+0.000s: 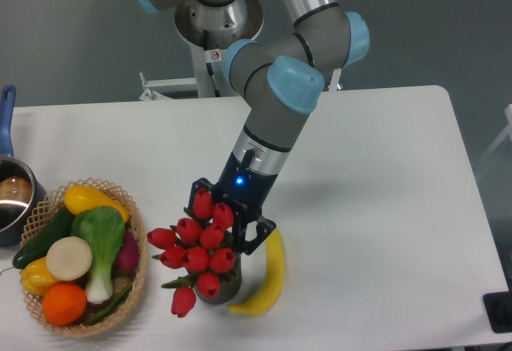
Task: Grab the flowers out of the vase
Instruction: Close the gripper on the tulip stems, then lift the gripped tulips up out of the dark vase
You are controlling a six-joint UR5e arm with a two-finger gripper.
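Observation:
The flowers [200,247], red tulip buds with dark green leaves, stand in the small dark grey vase [222,289] near the table's front edge. My gripper [230,209] comes down from the upper right onto the back of the bunch. Its two black fingers [198,186] stand apart, one behind the top bud and the other on the right beside the banana, with the upper buds between them. The stems and the fingertips are hidden by the blossoms. Only the lower part of the vase shows below the buds.
A yellow banana [270,277] lies against the vase's right side. A woven basket [138,235] of vegetables and fruit sits to the left. A blue-handled pot [11,195] is at the left edge. The white table top runs on below the vase.

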